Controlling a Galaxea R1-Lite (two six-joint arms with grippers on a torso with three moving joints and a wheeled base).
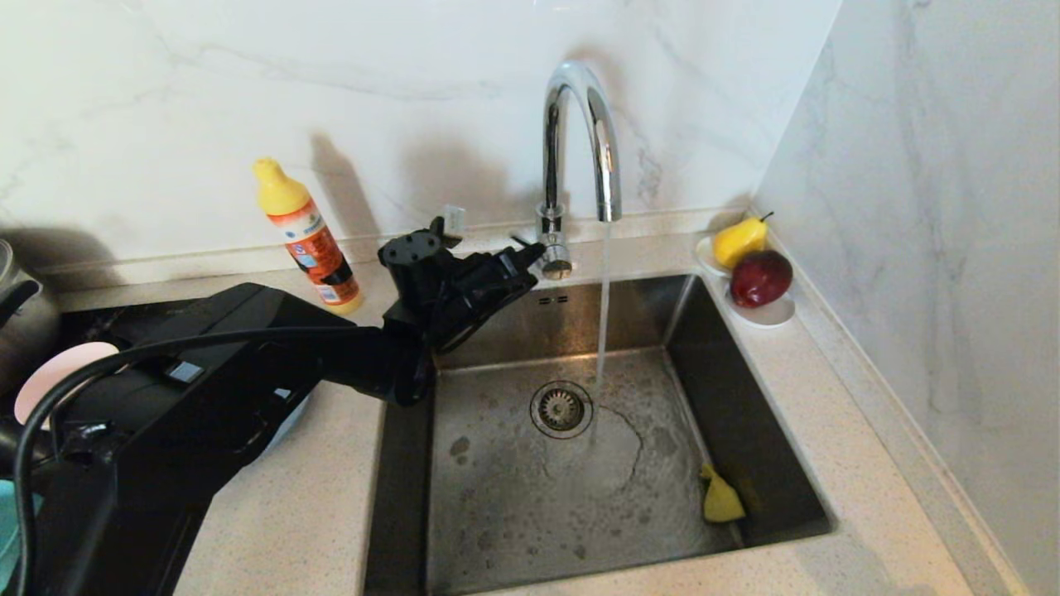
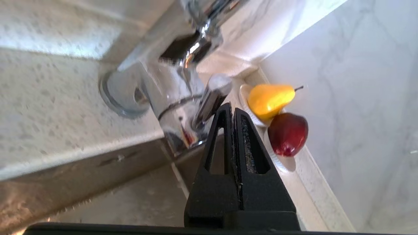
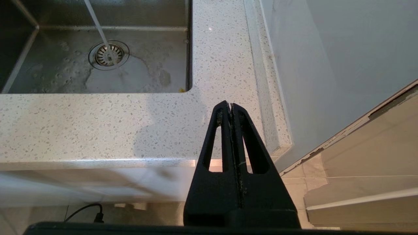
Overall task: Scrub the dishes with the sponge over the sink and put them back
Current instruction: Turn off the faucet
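The sink point(image 1: 497, 513), a square brushed-steel basin, holds running water, a round drain strainer point(image 1: 561, 408) and the sponge point(image 1: 720, 499). The water falls in a thin stream from the chrome arched tap point(image 1: 580, 141) and lands just beside the strainer, spreading a wet sheet over the basin floor. The sponge is yellow with a dark edge, lying crumpled against the basin's right wall near the front corner, well apart from both grippers.

The left gripper point(image 1: 526, 257) is reached out over the sink's back left corner with its jaws pressed together and nothing between them; its tip sits at the tap's lever point(image 2: 212, 101), whether touching I cannot tell. Beyond the tip, in the counter's far corner, a small white oval dish point(image 1: 766, 313) holds a yellow pear point(image 1: 739, 240) and a dark red fruit point(image 1: 760, 277), side by side and touching.

Behind the left arm, on the counter to the left of the sink, a pale blue plate point(image 1: 50, 377) shows only its rim; a sliver of teal ware point(image 1: 7, 530) shows at the picture's edge. An orange detergent bottle point(image 1: 308, 238) with a yellow cap leans by the wall, just behind the gripper.

The right gripper point(image 3: 231, 109) hangs off the counter's front edge, jaws closed and empty, the sink ahead of it.
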